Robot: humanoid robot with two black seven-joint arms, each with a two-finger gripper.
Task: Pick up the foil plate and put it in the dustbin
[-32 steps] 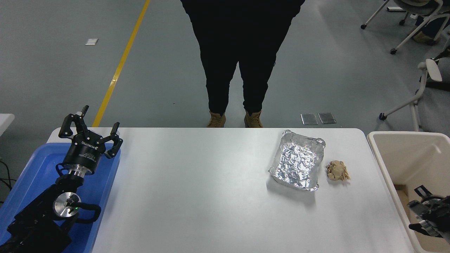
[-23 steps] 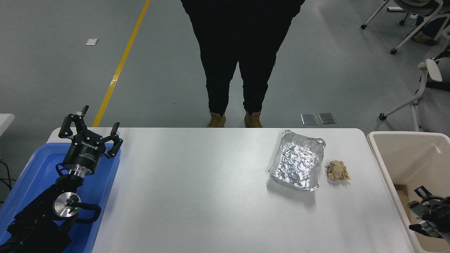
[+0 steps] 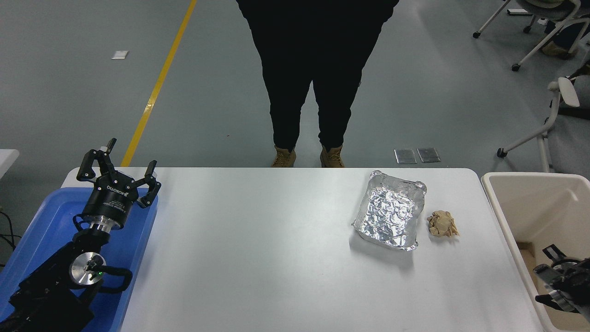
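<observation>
The foil plate point(image 3: 391, 211), a shiny crinkled silver tray with a raised rim, lies on the white table point(image 3: 258, 258) toward its right side. The dustbin point(image 3: 502, 216), a large beige plastic bin, stands just off the table's right edge. My right gripper point(image 3: 551, 276) shows only partly at the lower right edge, low over the dustbin's near part and well to the right of the foil plate. My left gripper point(image 3: 117, 166) is parked at the lower left over a blue tray, its fingers spread and holding nothing.
A crumpled tan paper ball point(image 3: 442, 224) lies just right of the foil plate. A blue tray point(image 3: 41, 221) sits at the table's left end. A person in dark trousers point(image 3: 313, 92) stands at the far side. Office chairs point(image 3: 548, 115) are at the upper right.
The right gripper has stayed in place at the picture's edge. Nothing else has moved either.
</observation>
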